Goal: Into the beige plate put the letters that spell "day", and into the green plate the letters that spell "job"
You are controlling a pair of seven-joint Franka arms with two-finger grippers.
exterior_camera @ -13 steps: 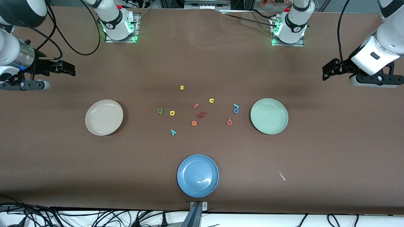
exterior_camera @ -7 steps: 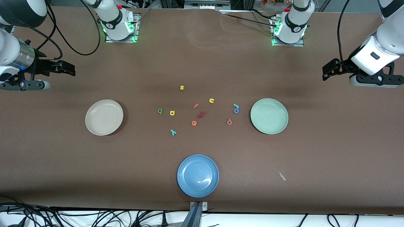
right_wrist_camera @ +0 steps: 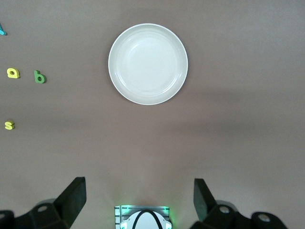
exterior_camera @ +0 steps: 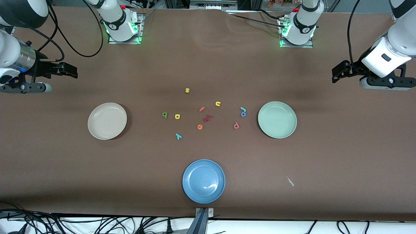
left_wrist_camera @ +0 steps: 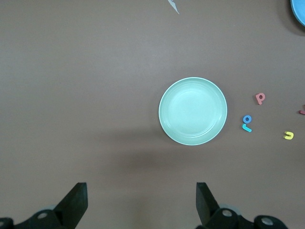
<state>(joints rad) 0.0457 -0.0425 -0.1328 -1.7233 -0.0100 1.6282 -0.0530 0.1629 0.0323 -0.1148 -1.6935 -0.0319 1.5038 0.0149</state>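
The empty beige plate (exterior_camera: 107,121) (right_wrist_camera: 147,63) lies toward the right arm's end, the empty green plate (exterior_camera: 277,119) (left_wrist_camera: 193,111) toward the left arm's end. Between them on the table lie the green b (exterior_camera: 165,114), yellow a (exterior_camera: 177,116) and teal y (exterior_camera: 178,136). Closer to the green plate are the teal j (exterior_camera: 243,109), blue o (exterior_camera: 243,114) and salmon d (exterior_camera: 236,125). My right gripper (exterior_camera: 70,71) (right_wrist_camera: 139,200) hangs open and empty over its end of the table. My left gripper (exterior_camera: 338,73) (left_wrist_camera: 142,205) does the same over its own end.
A blue plate (exterior_camera: 203,181) sits nearest the front camera. Other letters lie among the task letters: yellow s (exterior_camera: 187,90), yellow u (exterior_camera: 217,104), salmon f (exterior_camera: 202,109), orange e (exterior_camera: 200,126) and dark red pieces (exterior_camera: 208,117). A small white scrap (exterior_camera: 290,181) lies beside the blue plate.
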